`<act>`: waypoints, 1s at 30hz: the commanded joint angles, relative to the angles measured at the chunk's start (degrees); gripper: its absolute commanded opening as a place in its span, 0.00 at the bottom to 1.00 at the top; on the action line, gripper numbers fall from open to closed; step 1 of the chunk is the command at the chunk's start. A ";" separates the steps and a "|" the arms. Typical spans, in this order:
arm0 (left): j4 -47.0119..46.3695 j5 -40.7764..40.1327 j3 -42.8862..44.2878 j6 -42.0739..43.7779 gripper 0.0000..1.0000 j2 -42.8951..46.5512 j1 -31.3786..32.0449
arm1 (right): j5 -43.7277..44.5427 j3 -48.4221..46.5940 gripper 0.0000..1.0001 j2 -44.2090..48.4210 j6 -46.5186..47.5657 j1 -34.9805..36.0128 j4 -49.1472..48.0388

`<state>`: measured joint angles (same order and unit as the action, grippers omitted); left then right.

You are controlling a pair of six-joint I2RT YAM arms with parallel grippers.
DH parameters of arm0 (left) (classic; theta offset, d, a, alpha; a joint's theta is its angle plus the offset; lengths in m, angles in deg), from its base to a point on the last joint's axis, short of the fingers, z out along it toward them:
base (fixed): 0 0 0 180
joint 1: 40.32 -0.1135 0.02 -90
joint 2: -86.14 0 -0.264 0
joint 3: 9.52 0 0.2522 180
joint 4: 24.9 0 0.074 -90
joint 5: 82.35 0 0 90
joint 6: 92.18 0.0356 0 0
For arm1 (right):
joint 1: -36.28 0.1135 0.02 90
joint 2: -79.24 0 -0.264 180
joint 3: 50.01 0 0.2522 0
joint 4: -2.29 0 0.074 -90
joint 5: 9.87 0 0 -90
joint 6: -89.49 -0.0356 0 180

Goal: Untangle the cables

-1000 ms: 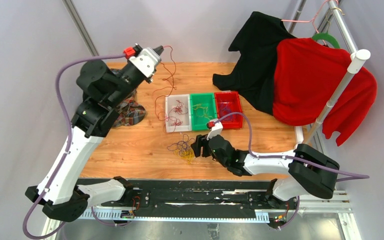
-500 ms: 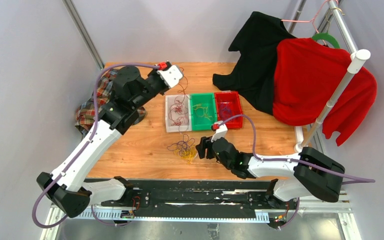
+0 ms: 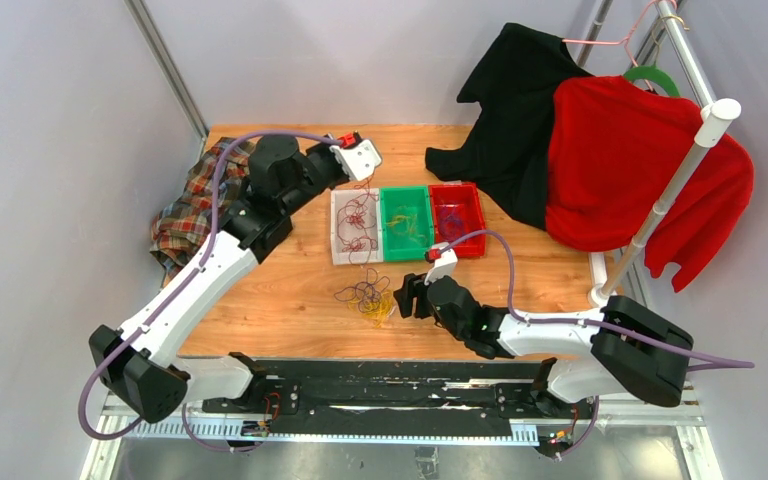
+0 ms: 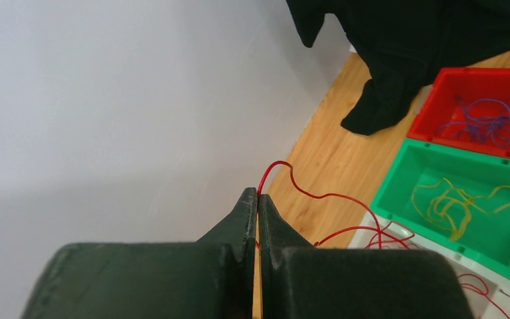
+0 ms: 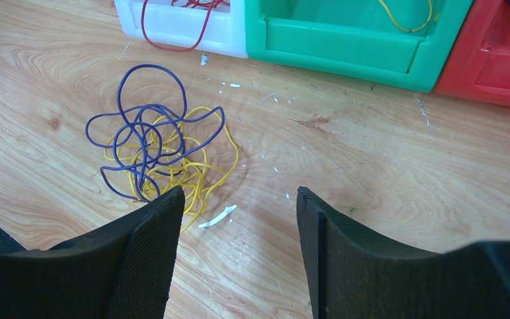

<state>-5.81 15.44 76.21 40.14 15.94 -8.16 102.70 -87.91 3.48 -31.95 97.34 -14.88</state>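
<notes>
Left wrist view: I am pinching the red cable between the tightly closed fingers of my left gripper, and it is trailing from the fingertips ahead and to the right, toward the white bin. Right wrist view: my right gripper is hovering with its fingers spread apart, gripping nothing, while the purple and yellow tangle is lying on the table just ahead of its left finger.
</notes>
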 commanded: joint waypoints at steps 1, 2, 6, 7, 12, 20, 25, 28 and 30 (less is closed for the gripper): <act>-4.42 -1.01 5.72 2.09 0.01 -2.31 -1.05 | 1.19 -0.18 0.63 -0.60 -0.27 -0.31 0.40; -4.29 -0.88 7.11 2.37 0.00 -2.84 -1.27 | 1.21 -0.25 0.63 -0.70 -0.29 -0.32 0.43; -4.14 -0.79 9.32 3.82 0.00 -4.36 -1.57 | 1.21 -0.59 0.62 -0.57 -0.32 -0.30 0.59; -3.80 -0.58 9.00 4.27 0.01 -4.54 -1.58 | 1.21 -0.56 0.62 -0.49 -0.29 -0.32 0.69; -5.26 -0.53 5.14 8.86 0.00 -4.65 -1.58 | 1.34 -0.10 0.62 0.29 -0.44 -0.32 0.92; -1.79 -0.38 1.52 6.63 0.01 -4.92 -1.59 | 1.52 -0.60 0.62 1.11 0.14 -0.41 1.12; 1.44 -1.05 -0.62 2.92 0.00 -5.61 -1.55 | 1.79 -0.89 0.63 2.58 0.59 -1.29 2.06; 3.99 -1.12 -2.31 1.91 0.00 -5.92 -1.58 | 1.31 -0.71 0.64 4.38 0.90 -2.91 2.30; 4.52 -1.13 -4.30 2.58 0.00 -5.75 -1.58 | 0.73 -0.84 0.65 6.17 1.35 -4.21 3.03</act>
<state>-3.76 14.70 74.53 44.05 10.32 -9.49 102.68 -87.91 6.45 -31.76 95.50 -12.92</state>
